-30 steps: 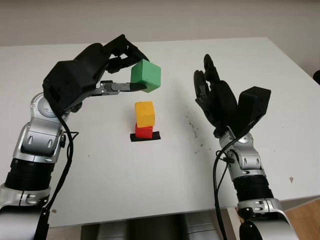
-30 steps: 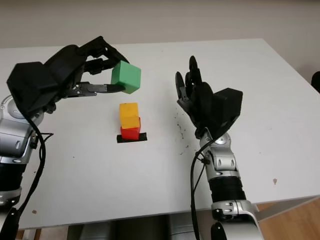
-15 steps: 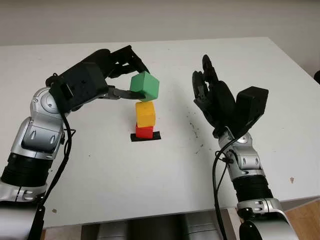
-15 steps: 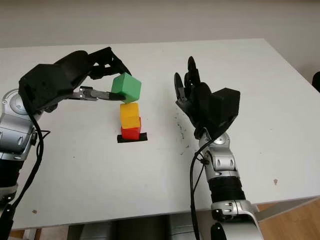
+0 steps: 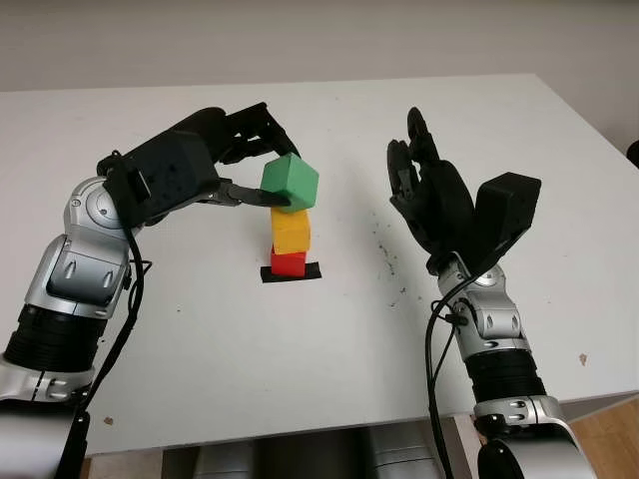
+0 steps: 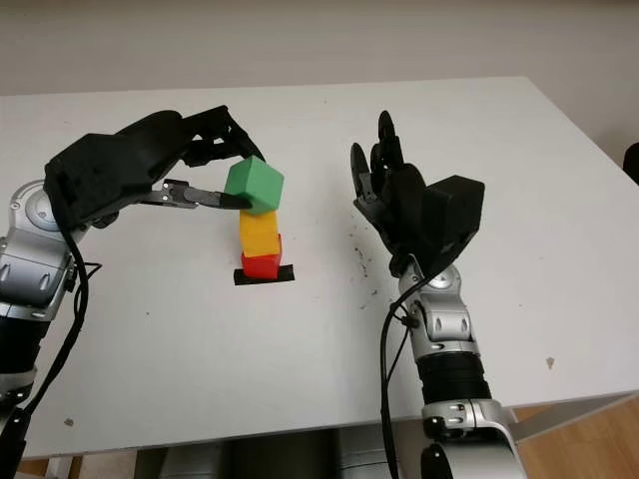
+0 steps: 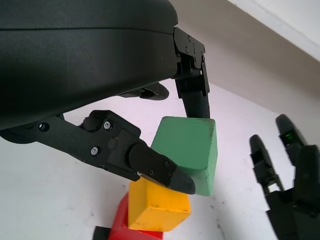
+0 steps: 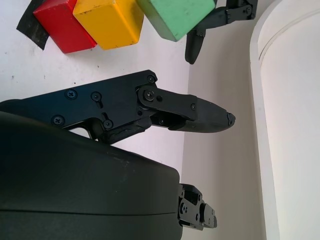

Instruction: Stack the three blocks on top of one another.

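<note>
On the smooth white table, the left hand is pinching the matte green block, a tilted cube sitting at the yellow block topping the red block on black tape, while the open right hand is hovering nearby.
</note>
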{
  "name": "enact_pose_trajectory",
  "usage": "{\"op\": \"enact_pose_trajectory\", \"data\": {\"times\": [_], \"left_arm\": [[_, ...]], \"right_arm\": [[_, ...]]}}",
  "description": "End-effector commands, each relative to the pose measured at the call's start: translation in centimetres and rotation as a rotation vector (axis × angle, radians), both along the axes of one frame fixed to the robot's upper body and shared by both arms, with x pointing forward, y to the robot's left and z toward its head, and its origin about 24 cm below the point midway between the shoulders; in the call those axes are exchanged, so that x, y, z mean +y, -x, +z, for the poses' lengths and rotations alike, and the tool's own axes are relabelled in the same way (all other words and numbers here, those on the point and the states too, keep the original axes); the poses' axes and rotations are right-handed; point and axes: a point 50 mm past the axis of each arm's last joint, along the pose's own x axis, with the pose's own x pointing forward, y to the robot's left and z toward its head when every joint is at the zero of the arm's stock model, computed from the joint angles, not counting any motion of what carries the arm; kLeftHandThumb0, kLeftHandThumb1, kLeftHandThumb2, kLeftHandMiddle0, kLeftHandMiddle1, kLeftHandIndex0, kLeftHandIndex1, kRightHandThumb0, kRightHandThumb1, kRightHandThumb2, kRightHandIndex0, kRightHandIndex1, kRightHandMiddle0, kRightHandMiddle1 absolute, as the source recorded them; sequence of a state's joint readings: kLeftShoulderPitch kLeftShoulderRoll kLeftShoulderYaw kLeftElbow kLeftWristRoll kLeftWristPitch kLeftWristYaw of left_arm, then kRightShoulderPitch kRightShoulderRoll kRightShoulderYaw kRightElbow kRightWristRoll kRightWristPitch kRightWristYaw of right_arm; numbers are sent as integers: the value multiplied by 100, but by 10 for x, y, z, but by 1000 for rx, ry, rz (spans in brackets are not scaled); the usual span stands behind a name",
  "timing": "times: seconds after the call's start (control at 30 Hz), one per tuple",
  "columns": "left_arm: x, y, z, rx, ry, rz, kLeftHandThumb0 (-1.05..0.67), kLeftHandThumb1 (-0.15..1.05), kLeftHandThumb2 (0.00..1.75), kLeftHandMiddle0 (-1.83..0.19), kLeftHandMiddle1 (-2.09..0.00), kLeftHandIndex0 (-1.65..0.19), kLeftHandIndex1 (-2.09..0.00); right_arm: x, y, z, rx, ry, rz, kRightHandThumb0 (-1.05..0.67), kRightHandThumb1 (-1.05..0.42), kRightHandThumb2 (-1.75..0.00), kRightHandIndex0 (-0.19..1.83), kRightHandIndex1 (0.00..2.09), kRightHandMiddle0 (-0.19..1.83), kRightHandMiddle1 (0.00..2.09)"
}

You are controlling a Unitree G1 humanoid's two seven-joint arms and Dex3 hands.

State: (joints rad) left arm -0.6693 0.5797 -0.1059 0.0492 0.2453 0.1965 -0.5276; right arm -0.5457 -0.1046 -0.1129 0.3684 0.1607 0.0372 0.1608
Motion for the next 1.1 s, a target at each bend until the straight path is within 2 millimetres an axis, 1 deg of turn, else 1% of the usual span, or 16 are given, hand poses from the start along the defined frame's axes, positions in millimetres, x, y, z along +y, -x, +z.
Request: {"op": "enact_pose_trajectory", "data": {"times": [0.0,0.13,0.3,0.57,0.7,0.93,1.07], "left_arm": [[-1,2,8,-29,-40,-4,-39,105,8,-30,-4,-33,-166],[-1,4,10,-47,-100,-6,-37,105,8,-27,-3,-29,-165],[-1,5,12,-53,-129,-2,-35,105,7,-26,-4,-26,-166],[-1,6,16,-68,-183,3,-37,105,8,-27,-5,-23,-171],[-1,5,15,-50,-165,0,-37,105,8,-26,-5,-21,-172],[-3,4,17,-56,-169,-12,-37,105,9,-26,-5,-22,-171],[-5,3,14,-37,-143,-27,-37,105,8,-26,-5,-22,-175]], "right_arm": [[1,0,8,-35,-5,3,-59,-105,-56,-19,0,-16,6],[2,0,8,-34,-5,-1,-59,-105,-57,-19,0,-16,5],[2,0,8,-39,7,-3,-58,-105,-58,-19,0,-17,5],[2,0,7,-30,-3,-2,-59,-105,-57,-19,0,-18,5],[3,1,7,-33,-1,-4,-56,-105,-59,-19,0,-17,6],[3,1,6,-36,-6,-7,-59,-105,-58,-19,0,-17,6],[4,2,5,-36,-12,-11,-58,-105,-58,-19,0,-16,6]]}}
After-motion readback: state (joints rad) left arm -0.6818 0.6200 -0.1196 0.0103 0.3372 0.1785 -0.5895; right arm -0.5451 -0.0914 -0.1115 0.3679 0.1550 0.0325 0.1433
